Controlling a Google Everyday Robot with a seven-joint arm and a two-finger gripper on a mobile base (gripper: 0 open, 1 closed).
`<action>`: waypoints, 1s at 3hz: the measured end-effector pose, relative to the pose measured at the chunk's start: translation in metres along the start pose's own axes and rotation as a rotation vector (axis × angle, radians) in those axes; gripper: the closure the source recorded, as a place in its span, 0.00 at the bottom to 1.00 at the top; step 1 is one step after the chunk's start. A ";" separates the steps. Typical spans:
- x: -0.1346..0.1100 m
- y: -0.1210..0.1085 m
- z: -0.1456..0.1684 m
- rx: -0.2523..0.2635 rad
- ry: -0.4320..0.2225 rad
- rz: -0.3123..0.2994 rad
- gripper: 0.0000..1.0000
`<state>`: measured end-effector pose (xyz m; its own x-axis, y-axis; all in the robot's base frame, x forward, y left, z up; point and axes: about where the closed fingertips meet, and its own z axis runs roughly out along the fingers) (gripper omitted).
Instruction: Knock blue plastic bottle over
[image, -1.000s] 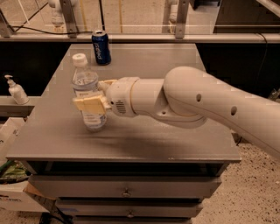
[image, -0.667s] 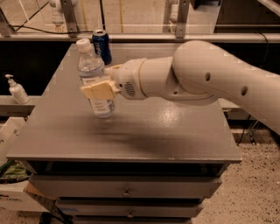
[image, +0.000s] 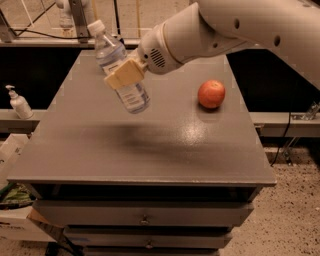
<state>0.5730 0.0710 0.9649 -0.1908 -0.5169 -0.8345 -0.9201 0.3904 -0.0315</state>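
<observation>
The blue plastic bottle (image: 134, 96), clear with a white cap and a pale label, hangs in the air above the far left part of the grey table (image: 150, 155). It is tilted, with the cap up and to the left. My gripper (image: 124, 75) is shut on its middle, and one tan finger (image: 126, 73) lies across the front of the bottle. The white arm reaches in from the upper right. The bottle's shadow falls on the table below it.
A red apple (image: 211, 94) sits on the table's right side. A small white pump dispenser (image: 19, 102) stands on a ledge to the left of the table. Drawers (image: 145, 220) are under the tabletop. A rail runs behind the table.
The bottle stood on the table with my gripper around it. It has since been lifted and tilted, with the cap leaning left. The soda can is now hidden behind the bottle and the apple shows.
</observation>
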 end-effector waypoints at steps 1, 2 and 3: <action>0.030 -0.026 0.001 0.014 0.221 -0.002 1.00; 0.078 -0.042 0.001 0.023 0.467 -0.057 1.00; 0.112 -0.055 -0.008 0.049 0.638 -0.103 1.00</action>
<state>0.5998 -0.0145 0.8777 -0.2817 -0.8990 -0.3354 -0.9309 0.3408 -0.1317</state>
